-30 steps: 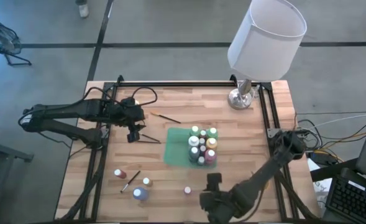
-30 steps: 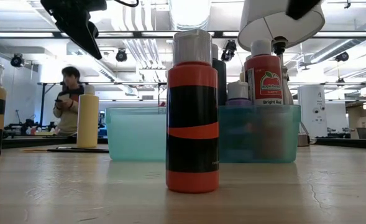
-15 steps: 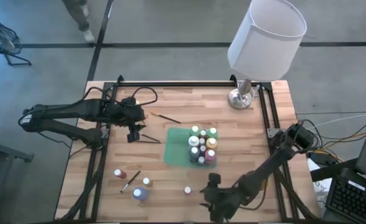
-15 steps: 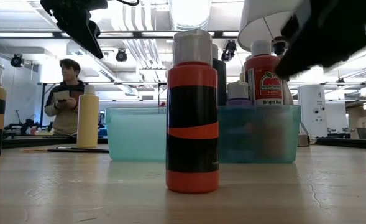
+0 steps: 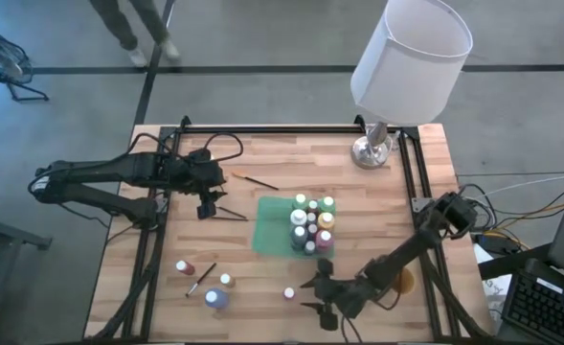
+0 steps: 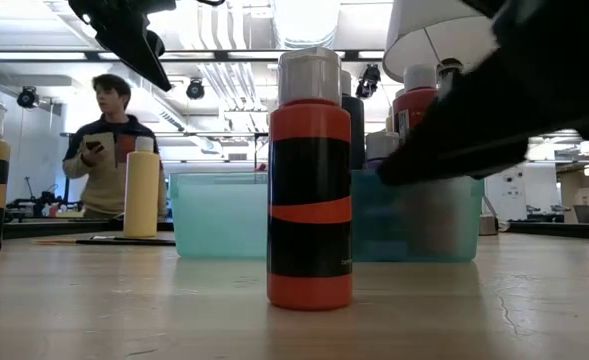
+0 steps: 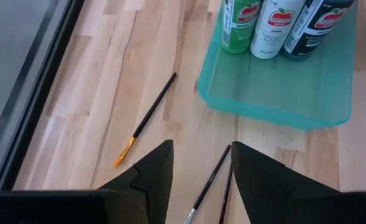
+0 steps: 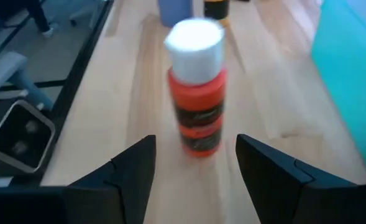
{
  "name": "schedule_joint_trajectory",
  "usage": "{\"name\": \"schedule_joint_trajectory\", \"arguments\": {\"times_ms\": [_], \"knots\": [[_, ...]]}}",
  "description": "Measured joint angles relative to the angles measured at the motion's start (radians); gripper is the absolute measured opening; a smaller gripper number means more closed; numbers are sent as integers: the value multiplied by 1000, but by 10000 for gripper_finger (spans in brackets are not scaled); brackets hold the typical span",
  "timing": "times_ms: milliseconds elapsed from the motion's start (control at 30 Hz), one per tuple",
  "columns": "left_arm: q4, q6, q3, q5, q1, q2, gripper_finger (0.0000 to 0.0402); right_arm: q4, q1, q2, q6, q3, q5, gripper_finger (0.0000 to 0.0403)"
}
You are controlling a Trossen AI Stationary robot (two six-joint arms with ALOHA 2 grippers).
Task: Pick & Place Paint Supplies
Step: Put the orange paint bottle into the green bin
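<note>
Right wrist view: the red bottle [image 8: 196, 93] stands upright straight ahead of the right gripper [image 8: 195, 163], near the counter's front edge; its jaws are apart and empty.

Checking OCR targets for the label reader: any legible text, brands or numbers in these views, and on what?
None can be read as words.
Red apple logo with print beneath, on the labels of the bottles in the teal tray, left wrist view: too small to read.
Orange bottle, low view: black label band, no visible text.
Same bottle in the right wrist view, ahead of the open right pincer: label print blurred.
</note>
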Motion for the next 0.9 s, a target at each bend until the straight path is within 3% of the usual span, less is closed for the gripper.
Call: {"name": "schedule_joint_trajectory", "arguments": {"times_ms": [267, 900], "knots": [[-7, 7, 0, 0, 0, 0, 168, 12, -23, 37, 13, 11, -1, 211], [-49, 35, 0, 0, 0, 0, 168, 12, -72, 221, 29, 192, -3, 267]]}}
